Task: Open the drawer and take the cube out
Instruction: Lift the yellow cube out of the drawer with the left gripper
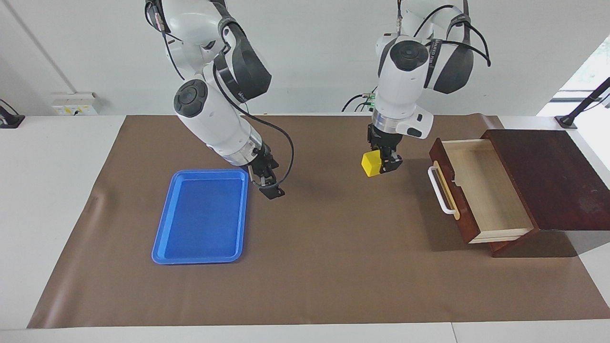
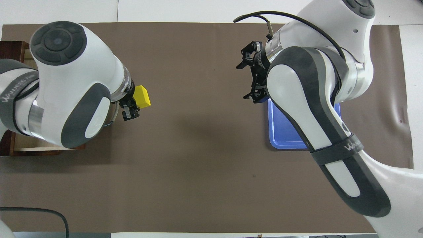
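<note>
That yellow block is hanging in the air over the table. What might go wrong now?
The left tool holds the cube over the bare mat, clear of the open drawer. The cube sticks out to one side of the tool, so it might slip and fall. The right tool waits open beside the blue tray; if the cube travels that way, the two arms could crowd each other.

Left gripper (image 2: 134, 104) clamped on yellow cube (image 2: 142, 97), raised over bare brown mat (image 2: 198, 148), just off the drawer (image 2: 19, 145) mostly hidden under the left arm. Right gripper (image 2: 249, 74) with fingers spread, empty, hanging over the mat beside the blue tray's (image 2: 284, 135) corner, well apart from the cube.
</note>
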### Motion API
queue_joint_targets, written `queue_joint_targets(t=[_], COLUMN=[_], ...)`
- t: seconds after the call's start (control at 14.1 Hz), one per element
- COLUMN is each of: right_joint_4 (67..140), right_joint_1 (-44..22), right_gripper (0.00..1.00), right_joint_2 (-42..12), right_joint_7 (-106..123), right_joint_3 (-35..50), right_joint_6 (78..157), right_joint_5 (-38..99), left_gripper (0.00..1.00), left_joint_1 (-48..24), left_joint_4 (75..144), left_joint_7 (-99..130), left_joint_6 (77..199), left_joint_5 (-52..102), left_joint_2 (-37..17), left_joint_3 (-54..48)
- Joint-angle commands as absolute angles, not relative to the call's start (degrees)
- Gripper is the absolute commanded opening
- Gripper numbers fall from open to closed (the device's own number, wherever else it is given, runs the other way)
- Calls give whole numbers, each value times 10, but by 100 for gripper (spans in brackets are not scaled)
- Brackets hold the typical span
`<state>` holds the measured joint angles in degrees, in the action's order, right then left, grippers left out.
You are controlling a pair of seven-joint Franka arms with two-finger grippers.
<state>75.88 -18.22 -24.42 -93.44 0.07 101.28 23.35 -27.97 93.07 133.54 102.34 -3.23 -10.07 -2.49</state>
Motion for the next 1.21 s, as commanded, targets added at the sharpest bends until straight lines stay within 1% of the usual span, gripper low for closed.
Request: queue_joint_targets(t=[0.0,0.14,0.57,0.71,0.99,1.14], right_joint_4=[755,753,748,709,603,588], right_joint_1=[-195,-202,-201,-202,-201,-203], right_gripper=[95,95,95,94,92,90], right_joint_2=[-250,-256,-262,-288,-355,-371], right_joint_7=[-931,-909,-902,-904,-908,-908], right_joint_3=[1,2,5,7,6,7], right_joint_6=[1013,1004,1003,999,974,976], right_joint_5=[229,208,214,217,241,241], left_gripper=[0,0,0,0,0,0], left_joint_1=[-306,-310,-314,-314,-314,-314], left_joint_4=[936,938,950,956,957,957], left_joint_7=[1381,1422,1421,1420,1420,1418], left_joint_6=[1048,1071,1075,1076,1077,1079], left_joint_5=[-26,-27,-29,-29,-29,-29], left_joint_2=[-111,-116,-113,-111,-111,-111], left_joint_3=[-15,-15,-15,-15,-15,-15])
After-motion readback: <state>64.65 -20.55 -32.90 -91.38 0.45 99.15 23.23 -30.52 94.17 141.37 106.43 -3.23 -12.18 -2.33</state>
